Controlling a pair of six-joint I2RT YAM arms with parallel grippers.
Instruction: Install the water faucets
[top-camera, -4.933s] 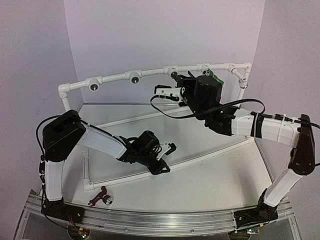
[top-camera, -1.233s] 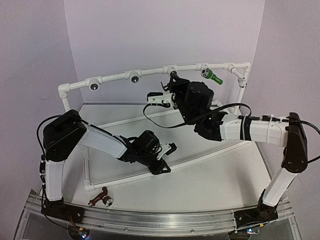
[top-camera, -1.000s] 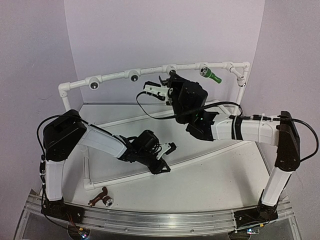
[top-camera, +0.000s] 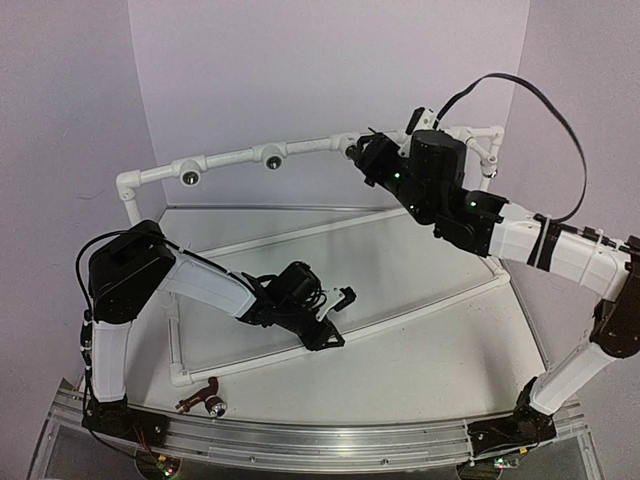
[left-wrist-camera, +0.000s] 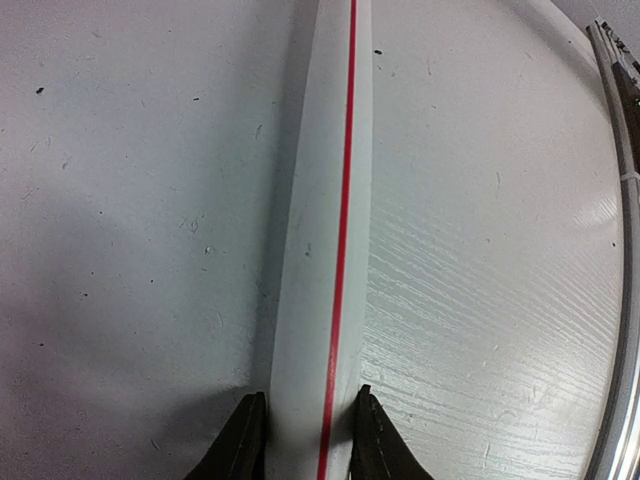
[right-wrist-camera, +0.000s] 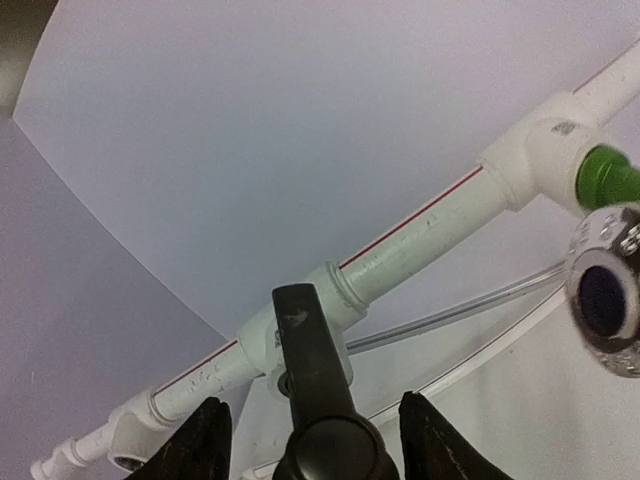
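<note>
My right gripper (top-camera: 368, 160) is up at the white pipe frame (top-camera: 230, 157). In the right wrist view its jaws (right-wrist-camera: 312, 402) stand apart on either side of the black faucet (right-wrist-camera: 318, 390), with a gap showing on the left. The faucet's far end meets a tee socket (right-wrist-camera: 258, 340). The green faucet (right-wrist-camera: 603, 178) sits in the tee to the right, its silvery mouth (right-wrist-camera: 605, 290) facing me. The reddish-brown faucet (top-camera: 205, 395) lies at the table's front left. My left gripper (top-camera: 335, 305) is shut on a white pipe (left-wrist-camera: 320, 200) lying on the table.
Two open tee sockets (top-camera: 190, 175) (top-camera: 272, 160) face out along the frame's left part. A metal rail (top-camera: 300, 440) runs along the table's front edge. A grey metal strip runs below the frame. Purple walls close in behind and at both sides.
My right arm has moved a little right and up at the middle tee and rolled its wrist over; its cable now arcs overhead. It hides the green faucet in the top view. The left arm is still.
</note>
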